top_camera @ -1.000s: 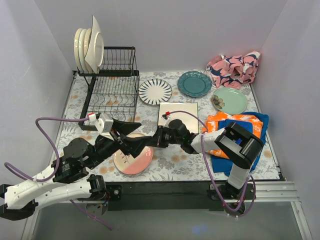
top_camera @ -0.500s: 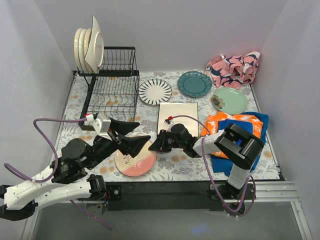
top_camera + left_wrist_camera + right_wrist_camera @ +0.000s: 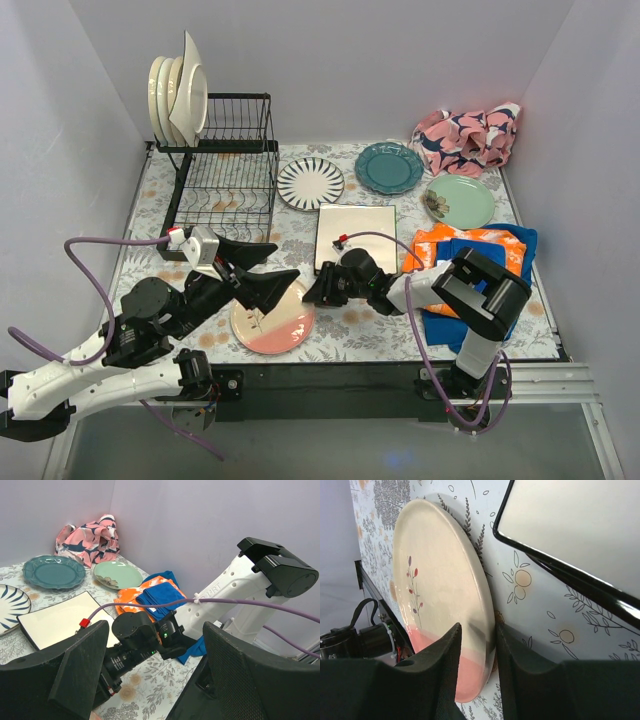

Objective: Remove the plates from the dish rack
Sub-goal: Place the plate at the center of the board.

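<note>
A cream-and-pink round plate (image 3: pixel 272 318) lies on the table near the front; it also shows in the right wrist view (image 3: pixel 435 580). My right gripper (image 3: pixel 312 290) (image 3: pixel 477 630) has its jaws on either side of the plate's right rim, slightly apart, with a gap at the upper finger. My left gripper (image 3: pixel 280 262) (image 3: pixel 155 680) is wide open and empty, high above the table. The black wire dish rack (image 3: pixel 225 165) stands at the back left with several cream plates (image 3: pixel 175 95) upright on its top tier.
On the table lie a black-striped plate (image 3: pixel 310 183), a teal plate (image 3: pixel 388 167), a pale green plate (image 3: pixel 459 201) and a square cream plate (image 3: pixel 356 235). A pink patterned cloth (image 3: pixel 468 138) is at the back right, an orange and blue cloth (image 3: pixel 480 255) at the right.
The right gripper has sunk toward the table with the cream-and-pink plate, which now lies flat and a little further right. The left gripper has hardly moved.
</note>
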Robot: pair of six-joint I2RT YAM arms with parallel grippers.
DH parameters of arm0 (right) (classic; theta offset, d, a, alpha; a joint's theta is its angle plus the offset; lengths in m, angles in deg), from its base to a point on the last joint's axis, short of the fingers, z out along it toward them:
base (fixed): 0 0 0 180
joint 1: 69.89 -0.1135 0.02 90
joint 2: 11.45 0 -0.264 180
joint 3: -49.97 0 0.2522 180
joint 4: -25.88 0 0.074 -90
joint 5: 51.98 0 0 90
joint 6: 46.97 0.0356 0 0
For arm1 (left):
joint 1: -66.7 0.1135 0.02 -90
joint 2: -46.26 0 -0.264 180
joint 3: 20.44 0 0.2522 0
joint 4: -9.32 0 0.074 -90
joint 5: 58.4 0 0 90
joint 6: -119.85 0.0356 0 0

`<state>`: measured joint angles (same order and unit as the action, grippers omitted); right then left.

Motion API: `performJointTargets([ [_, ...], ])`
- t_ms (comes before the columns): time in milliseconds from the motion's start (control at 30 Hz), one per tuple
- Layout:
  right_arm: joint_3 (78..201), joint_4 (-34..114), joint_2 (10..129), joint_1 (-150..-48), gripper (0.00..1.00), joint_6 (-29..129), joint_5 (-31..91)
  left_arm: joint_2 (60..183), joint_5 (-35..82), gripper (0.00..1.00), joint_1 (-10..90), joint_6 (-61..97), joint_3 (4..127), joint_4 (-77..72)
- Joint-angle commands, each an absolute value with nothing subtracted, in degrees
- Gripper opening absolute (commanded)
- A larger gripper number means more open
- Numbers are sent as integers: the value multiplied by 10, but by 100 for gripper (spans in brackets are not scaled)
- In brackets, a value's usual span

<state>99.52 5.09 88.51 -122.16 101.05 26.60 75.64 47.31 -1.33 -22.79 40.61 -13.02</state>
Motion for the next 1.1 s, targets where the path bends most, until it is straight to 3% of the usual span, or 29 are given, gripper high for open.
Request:
performJointTargets([
  [0, 1011, 67, 846, -1229, 40, 988, 291, 754, 486, 74, -12, -223, 400, -129],
  [467, 1033, 180, 765, -1230, 41, 906, 319, 781, 542, 75, -12, -210, 410, -153],
  [667, 1052, 238, 649, -1224, 45, 805, 310, 890, 536, 75, -9, -178, 452, -160],
  [767, 1072, 308, 570, -1217, 56, 750, 347, 992, 528, 75, 45, -158, 529, -175],
  [967, 1033, 323, 474, -1213, 98, 731, 375, 1114, 420, 73, 222, -155, 676, -207],
  [1067, 1014, 323, 453, -1213, 98, 724, 378, 1170, 414, 72, 291, -141, 775, -247],
])
